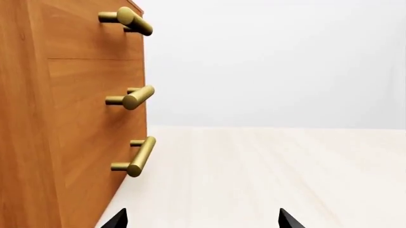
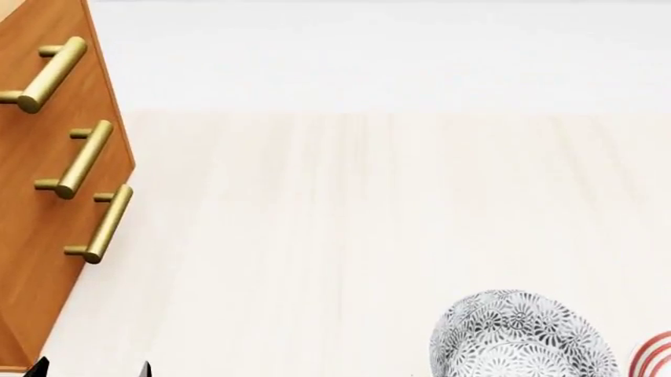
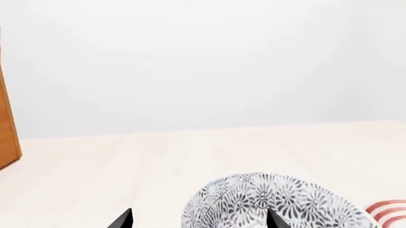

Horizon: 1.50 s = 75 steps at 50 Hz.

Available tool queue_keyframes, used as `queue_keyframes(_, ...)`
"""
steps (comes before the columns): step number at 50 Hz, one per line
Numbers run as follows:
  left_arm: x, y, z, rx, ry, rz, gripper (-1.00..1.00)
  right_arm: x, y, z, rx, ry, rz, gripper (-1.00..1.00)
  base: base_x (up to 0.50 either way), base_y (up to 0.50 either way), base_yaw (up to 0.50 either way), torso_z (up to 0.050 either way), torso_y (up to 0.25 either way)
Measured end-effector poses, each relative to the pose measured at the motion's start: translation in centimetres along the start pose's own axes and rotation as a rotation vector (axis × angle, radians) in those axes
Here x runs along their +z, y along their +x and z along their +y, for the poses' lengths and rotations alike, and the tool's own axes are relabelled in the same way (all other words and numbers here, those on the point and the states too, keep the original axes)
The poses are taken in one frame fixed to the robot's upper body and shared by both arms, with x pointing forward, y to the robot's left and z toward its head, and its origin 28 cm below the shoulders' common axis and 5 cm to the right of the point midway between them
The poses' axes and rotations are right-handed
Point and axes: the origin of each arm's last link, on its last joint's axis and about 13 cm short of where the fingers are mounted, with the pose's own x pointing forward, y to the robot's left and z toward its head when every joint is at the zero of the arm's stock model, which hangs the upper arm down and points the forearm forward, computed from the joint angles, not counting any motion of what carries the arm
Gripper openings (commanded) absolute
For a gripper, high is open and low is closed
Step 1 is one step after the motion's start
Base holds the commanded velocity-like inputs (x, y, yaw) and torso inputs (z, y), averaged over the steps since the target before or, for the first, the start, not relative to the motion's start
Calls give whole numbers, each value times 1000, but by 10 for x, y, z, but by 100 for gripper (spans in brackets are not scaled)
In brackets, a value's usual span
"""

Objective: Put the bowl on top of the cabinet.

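Right gripper (image 3: 199, 219): black fingertips spread wide, empty, with the bowl (image 3: 269, 202) just ahead and partly between the tips – contact cannot be confirmed. Left gripper (image 1: 201, 219): tips also wide apart, holding nothing, just beside the cabinet (image 1: 63, 118) front. The bowl sits on the pale table (image 2: 346, 236), well apart from the cabinet; a red-ringed plate (image 2: 655, 355) lies just beside it.

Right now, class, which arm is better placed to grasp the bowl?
Right. The right gripper is open beside the patterned bowl; the left gripper faces the cabinet, away from it.
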Motion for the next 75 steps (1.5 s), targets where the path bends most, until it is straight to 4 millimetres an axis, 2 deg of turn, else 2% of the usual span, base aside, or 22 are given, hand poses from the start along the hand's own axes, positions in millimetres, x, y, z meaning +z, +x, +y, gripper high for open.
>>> queue_keyframes(7,1,-1,0,0,0,-3,100,11,-4,-2,-29,22,11,100,0,0,0,0,0)
queue_keyframes(24,1,-2,0,0,1,-7,100,27,-11,-16,-57,244,-29,100,0,0,0,0,0)
queue_keyframes(44,2,-3,0,-1,1,-7,100,40,-36,-26,-135,368,-106,100,0,0,0,0,0)
queue_keyframes(58,0,-1,-1,-2,-1,-2,100,45,-47,-31,-159,451,-134,100,0,0,0,0,0)
queue_keyframes(75,1,-1,0,-1,-1,-4,100,47,-51,-39,-277,568,-140,100,0,0,0,0,0)
